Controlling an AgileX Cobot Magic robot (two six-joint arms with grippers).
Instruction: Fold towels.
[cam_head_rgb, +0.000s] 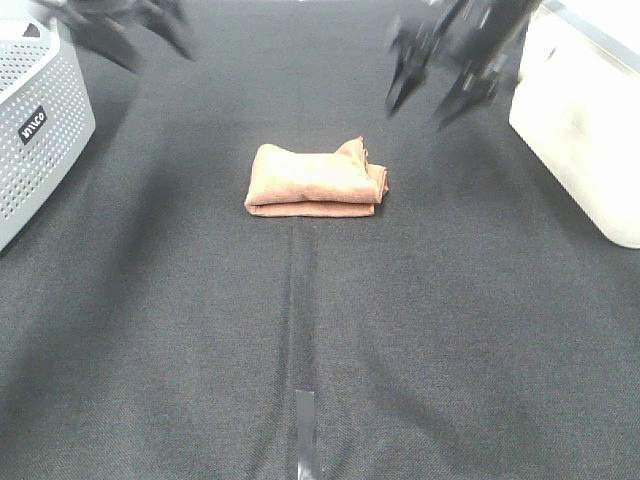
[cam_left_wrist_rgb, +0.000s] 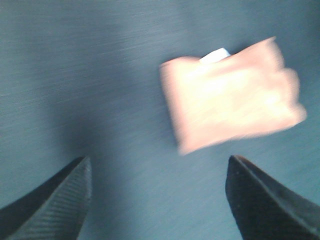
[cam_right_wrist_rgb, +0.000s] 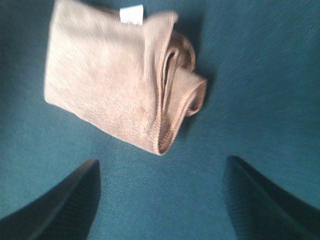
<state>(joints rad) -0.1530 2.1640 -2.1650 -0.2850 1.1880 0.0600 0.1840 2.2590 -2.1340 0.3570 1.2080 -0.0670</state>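
Two open, empty grippers hang above a dark cloth-covered table (cam_head_rgb: 480, 330): the right gripper (cam_head_rgb: 428, 100), jaws spread wide and gripping nothing, hangs at the far right of the overhead view, while the left gripper (cam_head_rgb: 150, 38), equally agape and empty, hangs blurred at the far left corner. Between them and nearer the camera, apart from both, the towel (cam_head_rgb: 315, 181) lies folded into a compact reddish-brown bundle near the table's centre, a white perforated basket (cam_head_rgb: 40, 130) off to the left and a white box (cam_head_rgb: 590, 130) to the right.

The bundle's long axis runs left to right across the table. Its rounded fold faces the left arm's side; its loose layered edges and a raised corner face the right arm's side. The small white tag (cam_right_wrist_rgb: 132, 13) sits on the far long edge.

The folding looks essentially finished, so the risk now lies in disturbance. The open end is uneven, with layers curling apart in the right wrist view; a finger catching that raised corner could likely peel the stack open. A one-sided pinch might lift only the top layers and let the rest unroll.
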